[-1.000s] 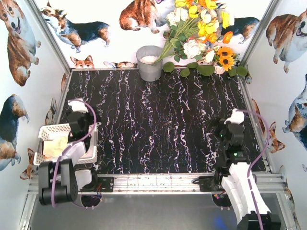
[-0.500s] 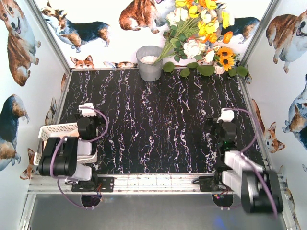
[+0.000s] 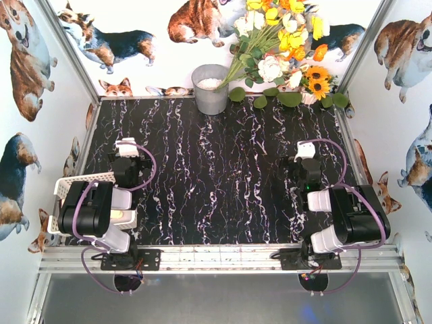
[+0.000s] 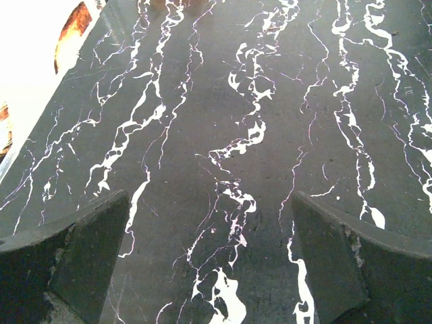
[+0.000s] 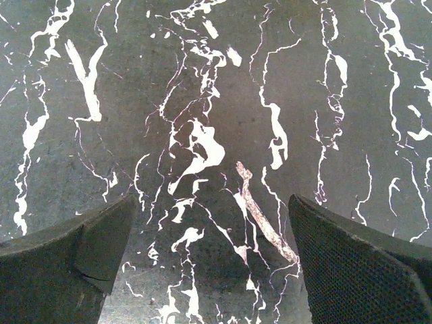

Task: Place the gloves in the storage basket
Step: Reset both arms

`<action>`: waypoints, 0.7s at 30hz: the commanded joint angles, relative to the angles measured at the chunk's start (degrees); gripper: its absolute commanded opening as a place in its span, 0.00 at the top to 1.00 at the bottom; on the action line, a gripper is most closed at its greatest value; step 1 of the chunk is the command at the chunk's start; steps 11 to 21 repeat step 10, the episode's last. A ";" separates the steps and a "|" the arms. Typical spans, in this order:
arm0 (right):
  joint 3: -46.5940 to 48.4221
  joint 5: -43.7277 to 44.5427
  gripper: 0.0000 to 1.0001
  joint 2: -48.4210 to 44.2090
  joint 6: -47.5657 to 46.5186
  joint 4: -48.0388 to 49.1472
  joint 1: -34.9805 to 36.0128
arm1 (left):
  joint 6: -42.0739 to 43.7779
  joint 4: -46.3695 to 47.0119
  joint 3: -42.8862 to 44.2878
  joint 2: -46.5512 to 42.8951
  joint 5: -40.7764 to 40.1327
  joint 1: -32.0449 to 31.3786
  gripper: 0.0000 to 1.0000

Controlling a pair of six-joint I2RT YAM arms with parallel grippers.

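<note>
Gloves [image 3: 120, 214] show only as a sliver of cream-yellow fabric inside the white lattice basket [image 3: 79, 183], which sits at the near left edge of the table [image 3: 216, 175]. My folded left arm [image 3: 88, 212] lies across the basket and hides most of it, so I cannot tell how many gloves are inside. My right arm [image 3: 347, 216] is folded the same way at the near right. The left gripper [image 4: 209, 223] hangs over bare black marble, its jaws spread wide and holding nothing. The right gripper [image 5: 212, 216] does likewise, jaws wide over white-veined stone. At the far edge stands a grey metal bucket [image 3: 210, 88]. Beside it, white, yellow and orange flowers [image 3: 280, 47] lean against a wall printed with corgis [image 3: 27, 61].
</note>
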 commanded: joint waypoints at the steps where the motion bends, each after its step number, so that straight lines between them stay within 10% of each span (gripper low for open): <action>1: 2.65 1.72 0.00 -1.37 -0.12 1.43 -0.30 | 0.55 -0.05 0.13 0.16 -0.42 -0.60 0.00; 21: 1.45 0.29 0.00 0.36 -0.15 6.00 -1.07 | 0.66 -0.19 0.32 0.19 0.04 -0.62 0.00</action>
